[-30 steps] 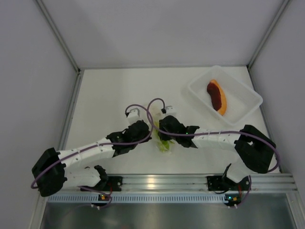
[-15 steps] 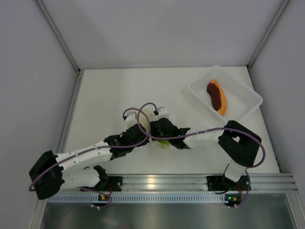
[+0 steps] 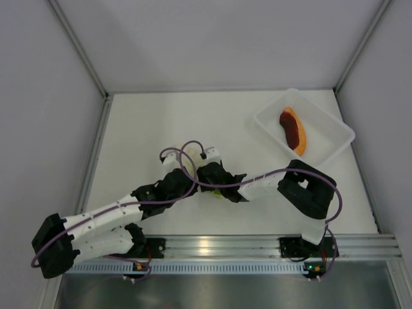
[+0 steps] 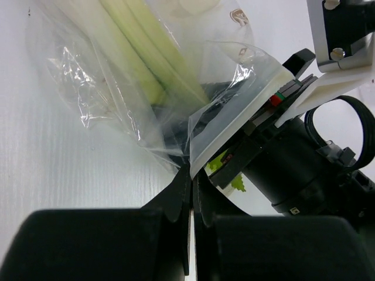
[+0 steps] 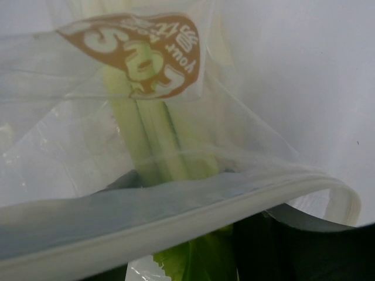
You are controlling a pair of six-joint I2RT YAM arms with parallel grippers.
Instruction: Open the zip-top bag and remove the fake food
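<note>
The clear zip-top bag (image 4: 111, 88) lies on the table with the pale green-yellow leafy stalk (image 4: 155, 61) inside it. My left gripper (image 4: 192, 175) is shut on the edge of the bag's mouth by the white zip strip (image 5: 176, 231). My right gripper (image 4: 231, 175) is at the open mouth, its dark fingers (image 5: 281, 246) closing on the stalk's leafy end (image 5: 196, 260). In the top view both grippers (image 3: 207, 183) meet over the bag and hide most of it. The orange and dark-red wedge (image 3: 293, 131) lies in the tray.
The rigid translucent tray (image 3: 325, 151) stands at the back right. Purple cables loop over both wrists (image 3: 187, 158). White walls stand close on the left, back and right; a metal rail (image 3: 257, 244) runs along the near edge.
Both grippers have moved slightly left, and the right one has come down. The right arm has stretched further left. The wedge and tray have not moved.
</note>
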